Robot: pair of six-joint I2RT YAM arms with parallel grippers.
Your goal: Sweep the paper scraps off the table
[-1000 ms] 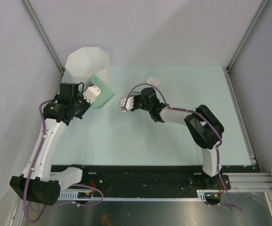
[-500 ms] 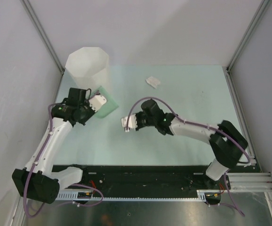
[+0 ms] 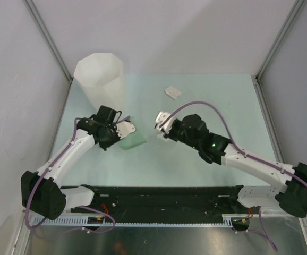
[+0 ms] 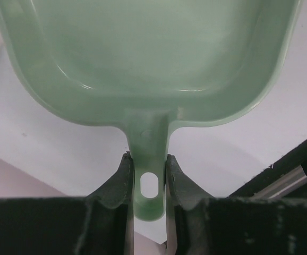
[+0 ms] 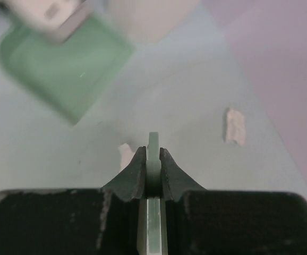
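Note:
One white paper scrap (image 3: 172, 92) lies at the back middle of the mint-green table (image 3: 222, 106); the right wrist view shows this paper scrap (image 5: 234, 126) ahead to the right. A second small scrap (image 5: 125, 154) peeks out beside the right gripper's left finger. My left gripper (image 3: 126, 129) is shut on the handle (image 4: 149, 138) of a green dustpan (image 3: 134, 139), held low in front of the bin. My right gripper (image 3: 161, 125) is shut on a thin green tool handle (image 5: 153, 141), whose working end is hidden. The dustpan (image 5: 63, 69) lies ahead to its left.
A tall white faceted bin (image 3: 100, 79) stands at the table's back left corner. Grey walls and metal rails (image 3: 270, 122) close in the table on three sides. The black front rail (image 3: 164, 194) runs along the near edge.
My left gripper has carried the dustpan from the bin's mouth down and to the right, nearer the table's middle. My right arm has risen; its gripper swung near, then right.

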